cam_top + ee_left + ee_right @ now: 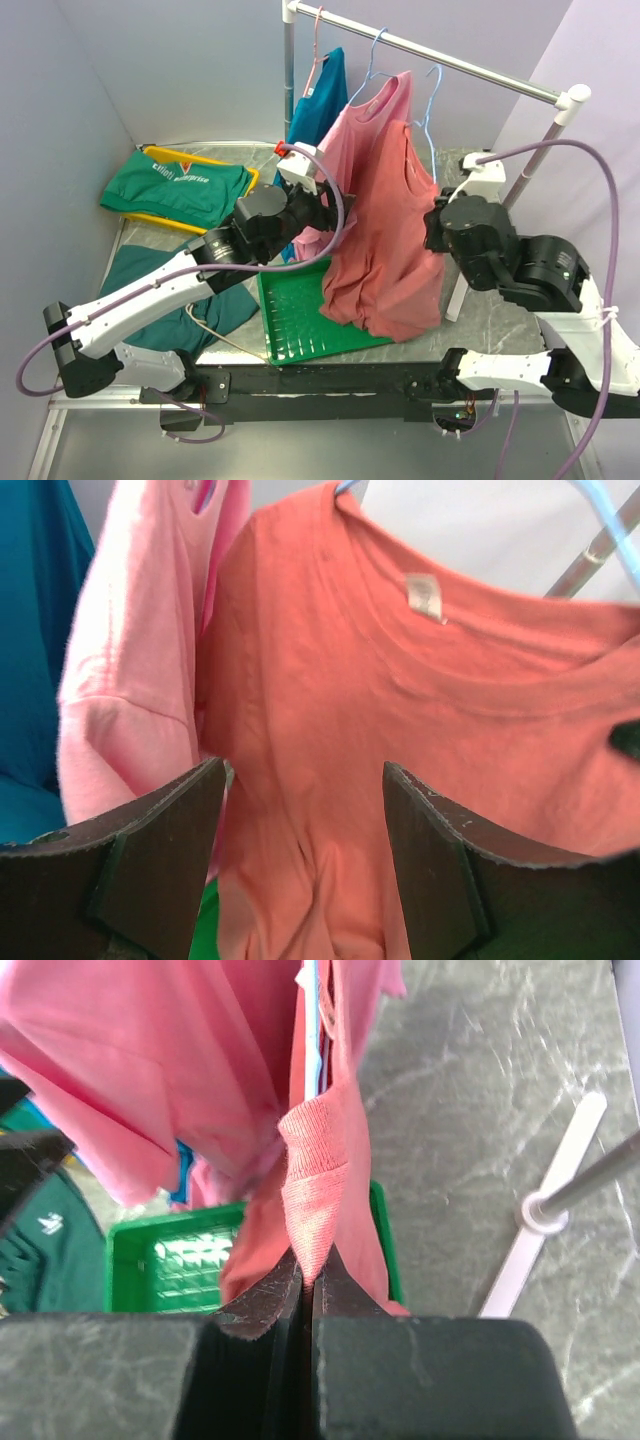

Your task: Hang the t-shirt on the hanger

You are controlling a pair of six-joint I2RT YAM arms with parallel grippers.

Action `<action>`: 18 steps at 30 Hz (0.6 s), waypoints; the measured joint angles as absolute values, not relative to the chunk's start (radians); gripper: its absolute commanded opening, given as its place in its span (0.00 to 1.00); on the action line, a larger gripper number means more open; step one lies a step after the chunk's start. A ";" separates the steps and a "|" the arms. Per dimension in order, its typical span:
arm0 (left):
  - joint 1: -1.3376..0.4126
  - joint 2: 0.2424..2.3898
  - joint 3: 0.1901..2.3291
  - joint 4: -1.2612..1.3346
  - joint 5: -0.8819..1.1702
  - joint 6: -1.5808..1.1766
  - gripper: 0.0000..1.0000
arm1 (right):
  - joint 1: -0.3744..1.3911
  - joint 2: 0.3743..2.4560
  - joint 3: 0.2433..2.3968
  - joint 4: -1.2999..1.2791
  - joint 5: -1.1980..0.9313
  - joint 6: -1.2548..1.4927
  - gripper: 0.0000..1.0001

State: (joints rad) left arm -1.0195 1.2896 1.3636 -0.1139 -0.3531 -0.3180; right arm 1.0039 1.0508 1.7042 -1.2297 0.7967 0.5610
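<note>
Because the t-shirt [385, 235] was limp, light cotton, it looked likely to sag and slide along thin wire, so a doubled hem at the shoulder or collar seemed the surest hold. Plain dusty salmon and short-sleeved, with a small label inside the neck, it hung on the light blue hanger [427, 105], off the rail [440, 55], above the desk [480, 1110] and beside a paler pink shirt [360, 130]. The right pincer [305, 1265] was clamped on a fold of its edge. The left pincer [302, 775] stood open before its chest.
</note>
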 measured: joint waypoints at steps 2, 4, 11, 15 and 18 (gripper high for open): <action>-1.018 1.279 1.364 -0.114 -0.353 -0.318 0.70 | 1.003 1.058 1.746 -1.219 0.797 0.540 0.00; -1.018 1.273 1.364 -0.116 -0.353 -0.318 0.70 | 1.003 1.063 1.791 -1.211 0.798 0.522 0.00; -1.016 1.271 1.364 -0.117 -0.355 -0.321 0.70 | 0.993 1.080 1.888 -1.197 0.825 0.467 0.00; -1.015 1.271 1.364 -0.117 -0.355 -0.327 0.70 | 0.950 1.116 1.925 -1.196 0.822 0.445 0.00; -1.015 1.270 1.364 -0.118 -0.355 -0.328 0.70 | 0.889 1.135 1.925 -1.186 0.802 0.433 0.00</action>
